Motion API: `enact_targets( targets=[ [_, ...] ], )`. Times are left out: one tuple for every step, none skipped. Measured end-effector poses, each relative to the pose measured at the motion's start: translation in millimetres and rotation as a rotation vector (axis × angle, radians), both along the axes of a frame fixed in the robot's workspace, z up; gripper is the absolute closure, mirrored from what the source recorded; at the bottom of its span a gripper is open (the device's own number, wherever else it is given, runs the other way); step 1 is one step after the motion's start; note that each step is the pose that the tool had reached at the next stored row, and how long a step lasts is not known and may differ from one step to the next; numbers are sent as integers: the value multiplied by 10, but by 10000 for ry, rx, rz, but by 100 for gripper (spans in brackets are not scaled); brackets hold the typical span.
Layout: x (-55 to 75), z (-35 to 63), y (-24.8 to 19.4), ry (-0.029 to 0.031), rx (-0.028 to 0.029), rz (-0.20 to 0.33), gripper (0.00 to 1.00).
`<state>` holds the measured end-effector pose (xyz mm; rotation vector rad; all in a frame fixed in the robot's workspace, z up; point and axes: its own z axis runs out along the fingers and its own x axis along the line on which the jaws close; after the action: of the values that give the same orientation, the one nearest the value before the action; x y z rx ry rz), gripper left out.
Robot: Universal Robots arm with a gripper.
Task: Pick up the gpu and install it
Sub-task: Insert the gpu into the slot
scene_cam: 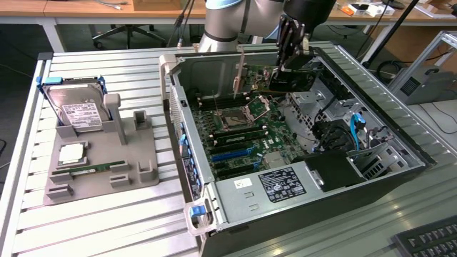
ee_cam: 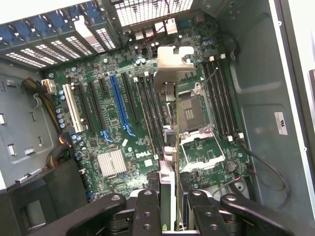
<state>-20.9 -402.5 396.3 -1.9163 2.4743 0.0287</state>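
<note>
- I see the gpu edge-on, its near end hidden between the jaws.
- Arm: cut by the picture's top edge.
- Keyboard: cropped at the corner.
- Label print: too small to read.

The claw grips the gpu, which is seen edge-on with its silver bracket at the far end. Beyond it, the green motherboard carries a long blue slot, a white slot, a ribbed silver heatsink and the processor socket, which sits just beside the card's line.
</note>
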Motion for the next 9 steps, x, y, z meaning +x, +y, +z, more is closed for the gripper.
enact_targets(
  targets=[
    [0, 0, 0, 0, 0, 20, 74],
    [0, 0, 0, 0, 0, 39, 74],
    [0, 0, 0, 0, 0, 65, 74],
    [0, 0, 0, 1, -1, 90, 74],
    [0, 0, 0, 0, 0, 108, 74],
    [0, 0, 0, 0, 0, 129, 74],
    [0, 0, 0, 0, 0, 146, 74],
    [0, 0, 0, 0, -1, 168, 74],
    [0, 0, 0, 0, -1, 185, 74]
  ],
)
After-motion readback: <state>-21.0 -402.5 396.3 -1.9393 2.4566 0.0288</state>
